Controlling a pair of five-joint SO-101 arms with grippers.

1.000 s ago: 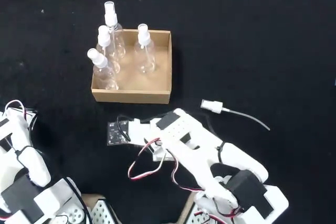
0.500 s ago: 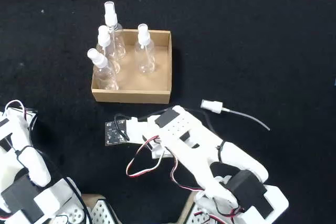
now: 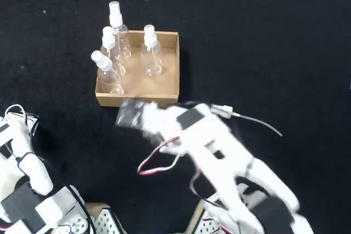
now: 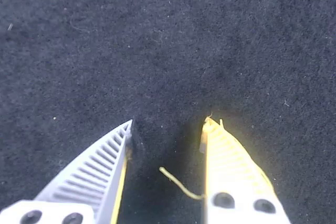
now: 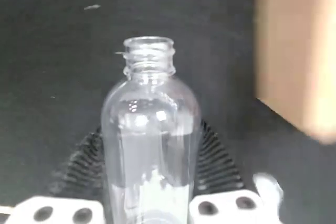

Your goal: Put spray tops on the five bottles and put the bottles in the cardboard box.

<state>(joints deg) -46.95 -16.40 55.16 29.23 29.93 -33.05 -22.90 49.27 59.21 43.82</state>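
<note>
So, right tool [image 5: 151, 129] grips open-neck bottle [image 5: 149, 98] nr cardboard box [image 3: 107, 98].

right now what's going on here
The right claw holds an uncapped bottle on its side beside the cardboard box. Four capped bottles stand in that box, and one spray top lies loose on the black table. The left claw hangs open over bare cloth, holding nothing.
</note>
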